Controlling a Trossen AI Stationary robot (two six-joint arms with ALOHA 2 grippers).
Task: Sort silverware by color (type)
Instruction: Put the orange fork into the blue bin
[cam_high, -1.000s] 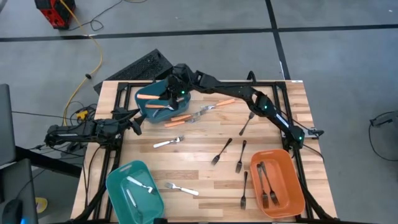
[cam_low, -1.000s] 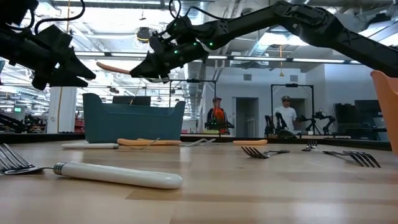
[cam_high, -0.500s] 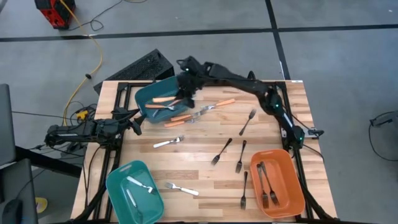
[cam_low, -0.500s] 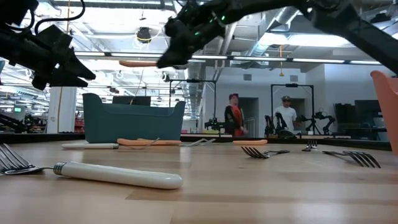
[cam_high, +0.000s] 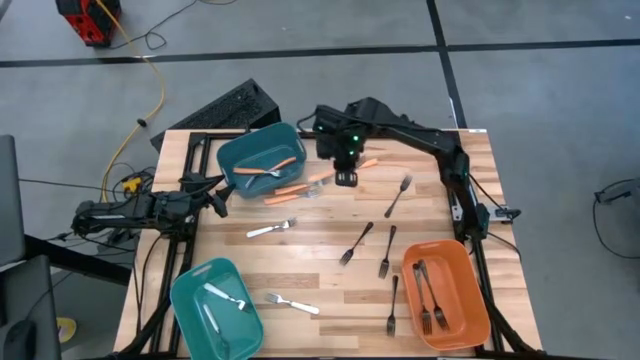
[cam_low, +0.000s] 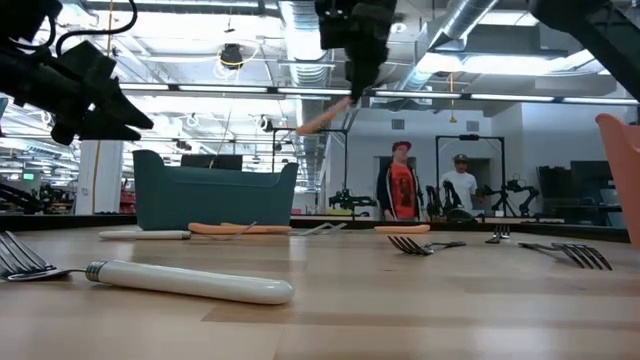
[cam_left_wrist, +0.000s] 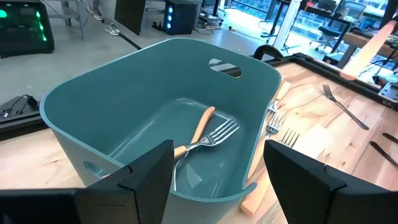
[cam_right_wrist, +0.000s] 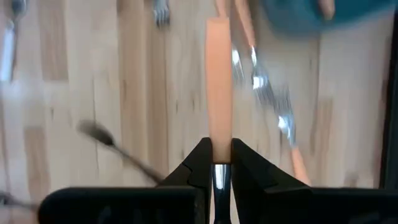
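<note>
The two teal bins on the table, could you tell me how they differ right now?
The far teal bin holds an orange-handled fork; the near teal bin holds a white fork. The far one lies across the table by the left gripper, the near one at the front edge. Both are teal, open-topped.

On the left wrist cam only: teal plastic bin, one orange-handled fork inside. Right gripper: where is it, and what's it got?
Observer: The right gripper is above the wooden table, just beside that teal plastic bin, shut on an orange-handled fork.
Operator: Is the fork off the table?
Observer: Yes. The low view shows it hanging tilted in the air, above the tabletop.
Operator: Black ones sorted yet?
Observer: Partly. The orange plastic bin at the table's other end holds binned black forks, while four loose black forks lie on the wood.
</note>
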